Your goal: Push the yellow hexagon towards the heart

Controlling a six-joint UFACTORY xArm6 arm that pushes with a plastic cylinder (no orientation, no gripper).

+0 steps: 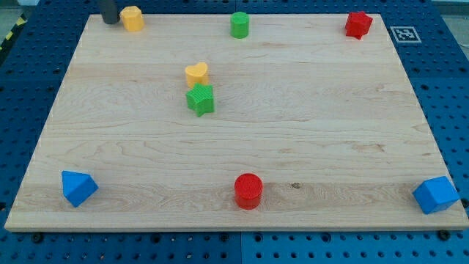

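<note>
**benchrat:** ok so where's my tip sitting? No gripper on this arm, so nothing to open, shut or clamp. It's just a straight dark rod coming in from the view's top edge, and only its lowest bit shows.

**pushbot_fan:** Top left corner of the pale wooden board, the surface. The rod looks upright, and the rest of the arm is out of shot. The small yellow plastic hexagon block is just beside my tip on the view's right. Can't tell whether they actually touch, it's super close.

**benchrat:** and the heart?

**pushbot_fan:** The yellow-orange heart-shaped block is well apart from my tip, down and to the view's right. A green star-shaped block sits right below it, pretty much touching it.

**benchrat:** rest of the stuff?

**pushbot_fan:** From my tip, going right along the top edge: a green cylinder block about midway, then a red star-ish block far off near the top right corner. Way below my tip, near the bottom left corner, there's a blue chunky angular block, exact shape hard to call. A red cylinder block is at bottom centre, and a blue cube-like block is at the opposite corner, bottom right, the furthest thing from my tip.
</note>
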